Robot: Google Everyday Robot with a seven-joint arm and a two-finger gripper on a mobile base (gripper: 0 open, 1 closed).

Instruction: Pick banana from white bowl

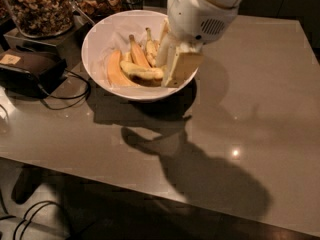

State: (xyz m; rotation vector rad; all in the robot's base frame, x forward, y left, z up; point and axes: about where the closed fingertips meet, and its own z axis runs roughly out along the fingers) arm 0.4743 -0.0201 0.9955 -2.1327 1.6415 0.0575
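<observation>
The white bowl (96, 34) stands at the back left of the grey table (250, 104) and holds several bananas. My gripper (166, 77) reaches down into the right side of the bowl from above. Its fingers (182, 68) are closed on the right end of one banana (140, 72), which lies crosswise on top of the others. Another banana (116, 71) lies along the bowl's left inner wall. The gripper's white body hides the bowl's far right rim.
Two glass jars of nuts (37, 6) stand behind the bowl at the back left. A black device (30, 66) with cables (65, 91) lies left of the bowl. The table's front edge runs across the bottom, with floor and cables below.
</observation>
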